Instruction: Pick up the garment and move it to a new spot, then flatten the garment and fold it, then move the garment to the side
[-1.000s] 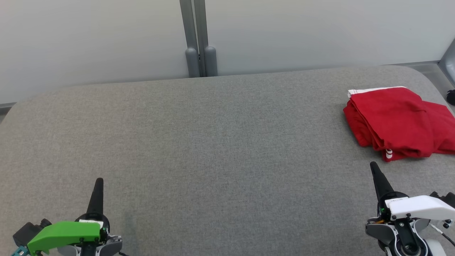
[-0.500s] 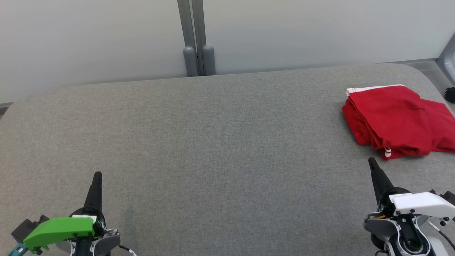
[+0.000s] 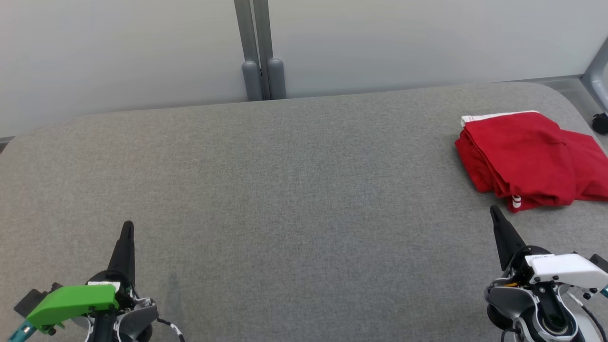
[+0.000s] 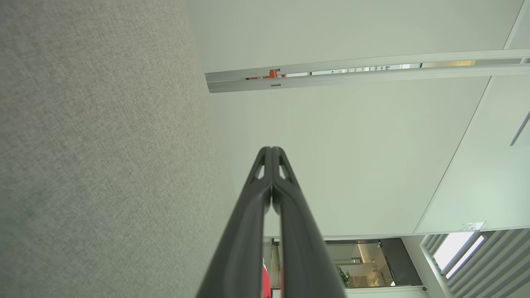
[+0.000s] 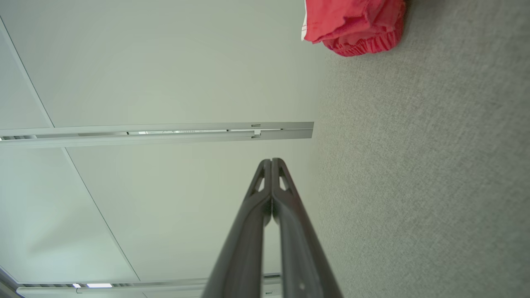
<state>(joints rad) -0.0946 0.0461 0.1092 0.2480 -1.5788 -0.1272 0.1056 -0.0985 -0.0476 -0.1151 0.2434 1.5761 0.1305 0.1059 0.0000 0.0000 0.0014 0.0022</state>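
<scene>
In your head view, the camera is drifting slightly from a second ago, while the folded red garment is lying unmoved at the grey table's far right. The left gripper and right gripper are resting low, jaws pressed together, holding nothing. Your left wrist view is showing pale wall panels beside the table. Your right wrist view is adding the garment's bunched edge, well ahead of that gripper.

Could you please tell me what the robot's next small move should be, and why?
Probably none beyond settling both arms at rest. The red garment lies folded near the right edge of the table, which looks like the task's last step done. The left gripper and right gripper sit low with jaws shut, holding nothing, both apart from the cloth.
</scene>
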